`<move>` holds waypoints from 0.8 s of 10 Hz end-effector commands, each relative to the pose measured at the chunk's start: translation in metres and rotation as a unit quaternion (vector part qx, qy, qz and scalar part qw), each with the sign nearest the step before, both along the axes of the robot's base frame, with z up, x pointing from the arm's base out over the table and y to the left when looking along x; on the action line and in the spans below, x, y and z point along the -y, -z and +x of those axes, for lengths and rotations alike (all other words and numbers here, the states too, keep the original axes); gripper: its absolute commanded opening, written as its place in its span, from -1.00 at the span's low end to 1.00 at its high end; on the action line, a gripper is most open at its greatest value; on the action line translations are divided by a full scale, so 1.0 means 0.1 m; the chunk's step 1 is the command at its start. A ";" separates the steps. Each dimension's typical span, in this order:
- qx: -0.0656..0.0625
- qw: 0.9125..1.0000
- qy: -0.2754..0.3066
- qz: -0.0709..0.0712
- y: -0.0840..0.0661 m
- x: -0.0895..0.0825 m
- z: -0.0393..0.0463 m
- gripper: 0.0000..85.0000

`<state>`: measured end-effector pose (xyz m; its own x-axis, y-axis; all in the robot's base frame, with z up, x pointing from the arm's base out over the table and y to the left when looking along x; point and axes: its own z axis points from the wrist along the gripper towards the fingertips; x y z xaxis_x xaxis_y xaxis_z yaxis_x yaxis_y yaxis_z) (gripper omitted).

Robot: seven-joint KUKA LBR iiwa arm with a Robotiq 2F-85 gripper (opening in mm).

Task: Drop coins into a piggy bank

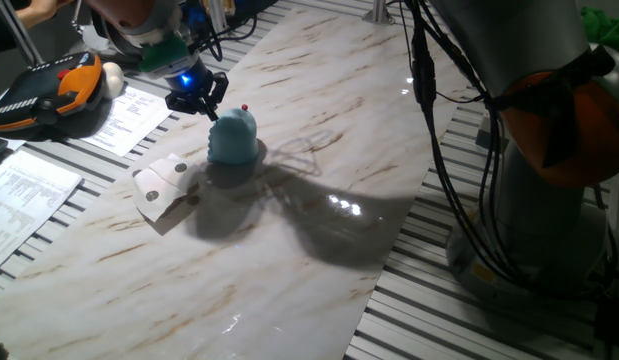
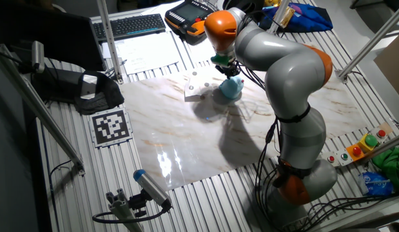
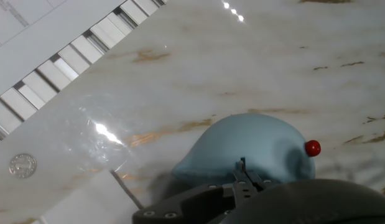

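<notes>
A: Can you tell how the black two-finger gripper (image 3: pixel 245 180) stands?

B: Not really. In the hand view the bottom edge cuts it off, and its fingertips blur against the light blue dome-shaped piggy bank (image 3: pixel 245 152). Whether anything sits between them is too small to tell.

A: And the fixed views?

B: In one, the gripper (image 1: pixel 203 97) is small and dark. In the other, the grey and orange arm (image 2: pixel 276 64) leaves the bank (image 2: pixel 230 89) in view.

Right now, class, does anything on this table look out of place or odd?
One coin lies loose on the marble in the hand view, apart from the blue piggy bank, near the table edge. Nothing looks spilled or damaged.
</notes>
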<state>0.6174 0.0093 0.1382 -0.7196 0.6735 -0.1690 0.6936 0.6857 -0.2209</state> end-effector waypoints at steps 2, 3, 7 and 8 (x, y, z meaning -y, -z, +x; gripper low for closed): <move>0.000 1.000 0.001 0.000 0.01 0.00 -0.001 -1.00; 0.000 1.000 0.001 0.000 0.02 0.01 -0.003 -1.00; 0.003 1.000 0.000 0.003 0.05 0.05 -0.020 -1.00; 0.003 1.000 -0.001 0.002 0.04 0.05 -0.022 -1.00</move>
<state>0.6156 0.0048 0.1344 -0.7196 0.6729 -0.1716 0.6939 0.6877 -0.2133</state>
